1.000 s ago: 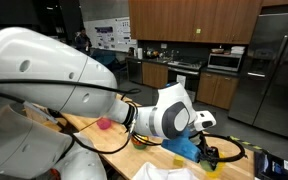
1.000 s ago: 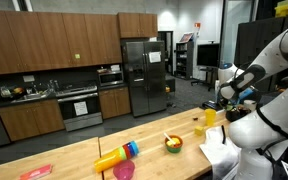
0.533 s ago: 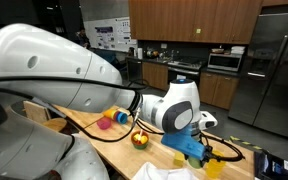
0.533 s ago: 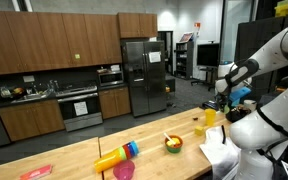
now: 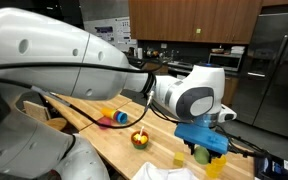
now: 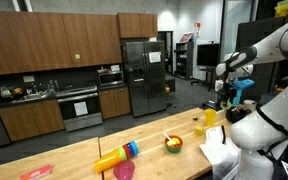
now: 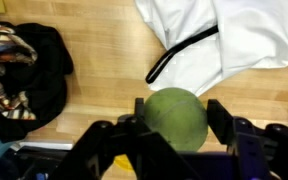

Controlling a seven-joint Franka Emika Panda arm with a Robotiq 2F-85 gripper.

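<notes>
Risen end effector [image 7: 175,112] grips green ball [image 7: 176,122], clear in wrist view.

Wooden cabinets [image 6: 54,42], steel fridge [image 6: 142,75], seemingly dim kitchen.

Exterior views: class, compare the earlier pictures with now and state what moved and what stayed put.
The gripper rose slightly and shifted a little sideways, with the green ball between its fingers. The fruit bowl and the stacked cups stayed where they were.
</notes>
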